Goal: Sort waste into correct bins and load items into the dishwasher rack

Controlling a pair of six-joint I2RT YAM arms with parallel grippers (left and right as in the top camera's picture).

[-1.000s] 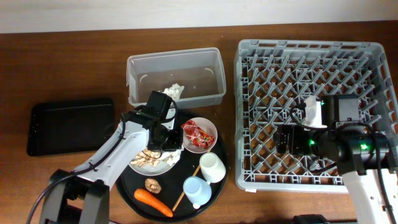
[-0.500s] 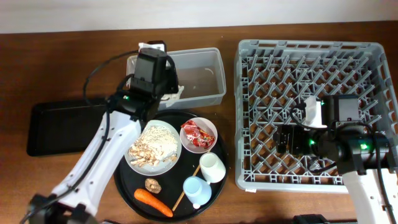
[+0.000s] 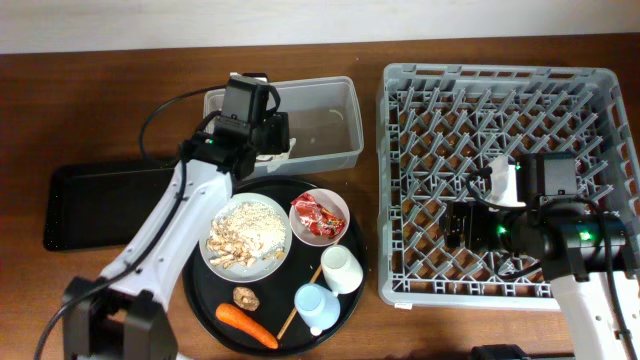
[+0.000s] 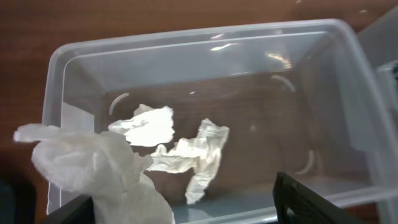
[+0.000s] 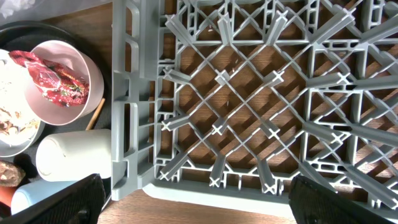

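My left gripper [image 3: 272, 137] hangs over the clear tub [image 3: 345, 155], jaws wide apart. A crumpled white tissue [image 4: 87, 165] sits loose against its left finger, above the tub's [image 4: 56, 68] left end. Two more tissues [image 4: 186, 152] lie on the tub floor. The plate of beige scraps [image 3: 245, 235], the bowl of red wrappers [image 3: 318, 216], a white cup [image 3: 340, 268], a blue cup [image 3: 316, 305], the chopstick [image 3: 300, 300], a carrot [image 3: 247, 325] and a brown lump [image 3: 245, 297] rest on the round tray. My right gripper [image 3: 460, 225] hovers open over the grey rack [image 3: 400, 285], holding nothing.
The shallow black tray [image 3: 110, 200] lies left of the round black tray [image 3: 200, 290]. The rack's [image 5: 134, 93] left wall stands close to the bowl [image 5: 59, 84] and white cup [image 5: 71, 155].
My left arm rose from the plate with a tissue, swung back over the clear tub and opened its jaws. The right arm has stayed put.
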